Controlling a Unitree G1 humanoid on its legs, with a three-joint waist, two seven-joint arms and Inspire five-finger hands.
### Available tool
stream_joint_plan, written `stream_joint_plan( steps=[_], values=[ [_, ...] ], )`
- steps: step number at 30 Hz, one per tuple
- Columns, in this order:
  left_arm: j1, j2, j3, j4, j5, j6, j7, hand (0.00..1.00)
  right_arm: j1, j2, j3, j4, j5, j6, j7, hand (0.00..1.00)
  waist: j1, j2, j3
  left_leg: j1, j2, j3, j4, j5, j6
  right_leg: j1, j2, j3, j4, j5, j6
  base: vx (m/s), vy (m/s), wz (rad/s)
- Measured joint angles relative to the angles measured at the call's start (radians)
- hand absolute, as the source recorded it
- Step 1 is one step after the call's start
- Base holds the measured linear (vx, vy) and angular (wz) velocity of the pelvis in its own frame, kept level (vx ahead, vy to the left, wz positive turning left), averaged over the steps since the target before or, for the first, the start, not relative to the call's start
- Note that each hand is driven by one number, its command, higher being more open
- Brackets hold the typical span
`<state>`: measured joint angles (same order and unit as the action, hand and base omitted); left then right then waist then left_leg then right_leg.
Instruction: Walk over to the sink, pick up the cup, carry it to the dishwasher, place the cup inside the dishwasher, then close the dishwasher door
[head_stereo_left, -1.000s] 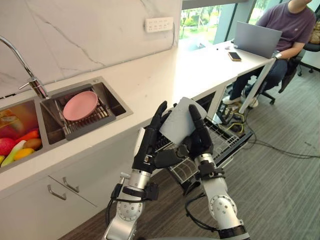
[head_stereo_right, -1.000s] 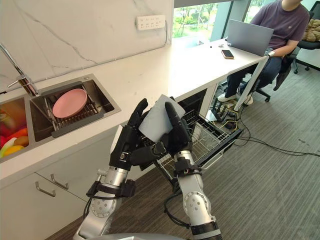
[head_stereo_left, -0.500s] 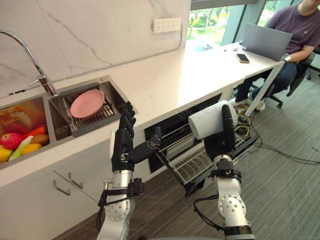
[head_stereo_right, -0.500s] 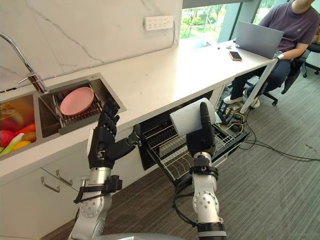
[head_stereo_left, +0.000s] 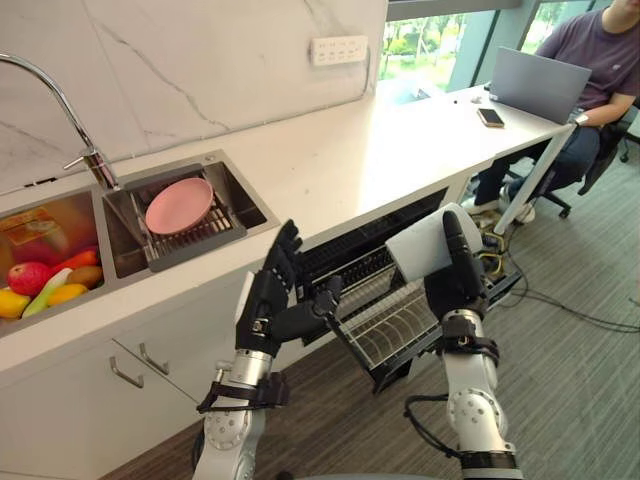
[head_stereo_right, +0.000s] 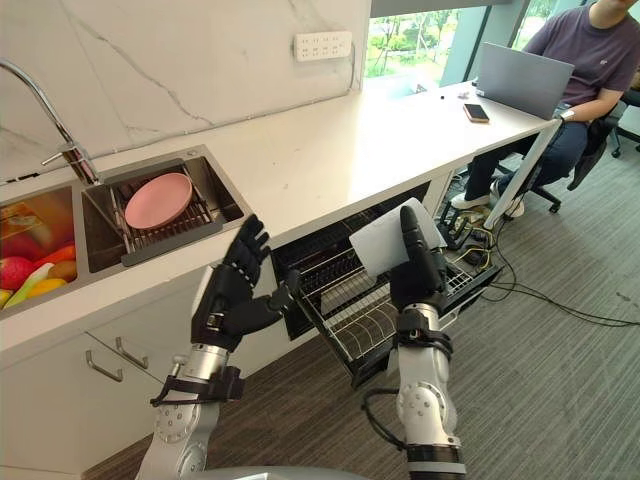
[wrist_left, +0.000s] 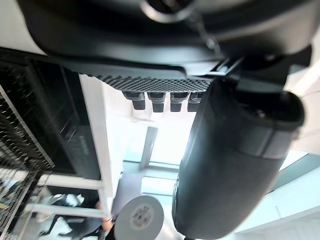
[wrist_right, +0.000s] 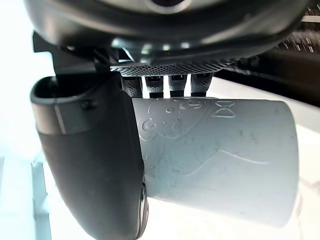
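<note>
**Cup passed to the right hand alone, over the open dishwasher**

Eye views: the left hand (head_stereo_left: 268, 305) has let go since a second ago and hangs spread beside the dishwasher rack (head_stereo_left: 392, 328). The right hand (head_stereo_left: 456, 288) carries the white cup (head_stereo_left: 415, 250) above the rack, so placing looks next.
Left wrist view: its fingers (wrist_left: 152, 102) are straight and empty.
Right wrist view: thumb and fingers clasp the cup, which lies sideways, long axis roughly level.

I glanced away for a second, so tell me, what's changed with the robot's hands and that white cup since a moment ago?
The left hand let go of the white plastic cup and drew off to the left, open. The right hand now holds the cup alone, on its side above the pulled-out wire dishwasher rack. The round pink plate still lies in the steel sink.
</note>
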<state>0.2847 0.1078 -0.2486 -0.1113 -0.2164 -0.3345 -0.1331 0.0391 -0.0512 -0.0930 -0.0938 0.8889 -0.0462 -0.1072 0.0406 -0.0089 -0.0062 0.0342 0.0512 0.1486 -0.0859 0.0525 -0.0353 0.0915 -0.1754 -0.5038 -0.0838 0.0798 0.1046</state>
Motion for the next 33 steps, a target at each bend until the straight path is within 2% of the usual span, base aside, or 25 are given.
stream_joint_plan(
  steps=[4, 7, 10, 14, 17, 20, 23, 25, 29, 33],
  values=[
    [0.017, 0.033, 0.004, 0.056, -0.001, 0.066, -0.050, 1.00, -0.036, -0.101, -0.059, 0.079, -0.152, 0.089, 0.024, 0.00, -0.006, 0.000, 0.001, 0.000, 0.000, -0.001, 0.001, 0.000, 0.000, -0.001, 0.000, 0.001, 0.000, 0.000, 0.000, 0.00, 0.000, 0.00],
    [0.047, 0.040, 0.011, 0.078, 0.002, 0.089, -0.056, 1.00, -0.063, -0.163, -0.078, 0.147, -0.286, 0.157, 0.053, 0.00, -0.003, -0.001, 0.002, -0.002, 0.000, -0.005, 0.002, 0.000, 0.000, -0.001, 0.000, -0.001, 0.000, 0.000, 0.000, 0.00, 0.000, 0.00],
    [0.074, 0.042, 0.021, 0.096, 0.005, 0.111, -0.056, 1.00, -0.088, -0.217, -0.077, 0.203, -0.378, 0.207, 0.095, 0.00, 0.001, -0.001, 0.004, -0.009, -0.001, -0.016, 0.007, 0.000, 0.000, 0.000, 0.000, -0.012, 0.000, 0.000, 0.001, 0.00, 0.000, 0.10],
    [0.102, 0.038, 0.056, 0.149, 0.048, 0.114, -0.040, 1.00, -0.130, -0.264, -0.076, 0.265, -0.491, 0.242, 0.138, 0.00, 0.012, 0.000, 0.014, -0.018, -0.002, -0.032, 0.018, 0.000, 0.000, 0.006, -0.001, -0.027, 0.000, -0.001, 0.001, 0.00, 0.001, 0.13],
    [0.128, 0.035, 0.074, 0.188, 0.172, 0.094, 0.079, 1.00, -0.164, -0.294, -0.076, 0.308, -0.547, 0.251, 0.155, 0.00, 0.018, 0.000, 0.036, -0.024, -0.005, -0.057, 0.020, 0.001, -0.002, 0.015, -0.002, -0.053, 0.000, -0.003, 0.004, -0.02, 0.002, 0.23],
    [0.160, -0.002, 0.159, 0.198, 0.317, 0.073, 0.253, 1.00, -0.183, -0.300, -0.075, 0.351, -0.609, 0.261, 0.155, 0.00, 0.034, -0.002, 0.049, -0.035, -0.008, -0.081, 0.020, 0.005, -0.004, 0.018, -0.001, -0.079, 0.000, -0.006, 0.005, 0.00, 0.006, 0.22],
    [0.153, -0.023, 0.276, 0.213, 0.341, 0.053, 0.395, 1.00, -0.185, -0.303, -0.075, 0.416, -0.663, 0.261, 0.138, 0.00, 0.068, -0.008, 0.059, -0.054, -0.011, -0.115, 0.019, 0.018, 0.003, 0.019, 0.000, -0.108, 0.000, -0.010, 0.007, 0.02, 0.001, 0.31],
    [0.115, -0.025, 0.340, 0.302, 0.356, 0.044, 0.474, 1.00, -0.209, -0.304, -0.072, 0.498, -0.694, 0.264, 0.118, 0.00, 0.101, -0.011, 0.071, -0.067, -0.017, -0.137, 0.019, 0.026, 0.005, 0.019, 0.001, -0.132, 0.000, -0.011, 0.009, 0.03, 0.008, 0.35],
    [0.106, -0.024, 0.383, 0.398, 0.355, 0.044, 0.540, 1.00, -0.270, -0.304, -0.047, 0.587, -0.698, 0.282, 0.097, 0.00, 0.123, -0.035, 0.110, -0.096, -0.023, -0.176, 0.025, 0.036, 0.006, 0.014, 0.001, -0.166, -0.001, -0.011, 0.009, 0.01, 0.019, 0.30],
    [0.104, -0.037, 0.377, 0.452, 0.354, 0.044, 0.552, 1.00, -0.371, -0.306, -0.046, 0.672, -0.711, 0.281, 0.073, 0.00, 0.149, -0.057, 0.166, -0.138, -0.028, -0.202, 0.029, 0.049, 0.008, -0.011, -0.001, -0.191, -0.001, -0.009, 0.009, -0.03, 0.037, 0.23]
  ],
)
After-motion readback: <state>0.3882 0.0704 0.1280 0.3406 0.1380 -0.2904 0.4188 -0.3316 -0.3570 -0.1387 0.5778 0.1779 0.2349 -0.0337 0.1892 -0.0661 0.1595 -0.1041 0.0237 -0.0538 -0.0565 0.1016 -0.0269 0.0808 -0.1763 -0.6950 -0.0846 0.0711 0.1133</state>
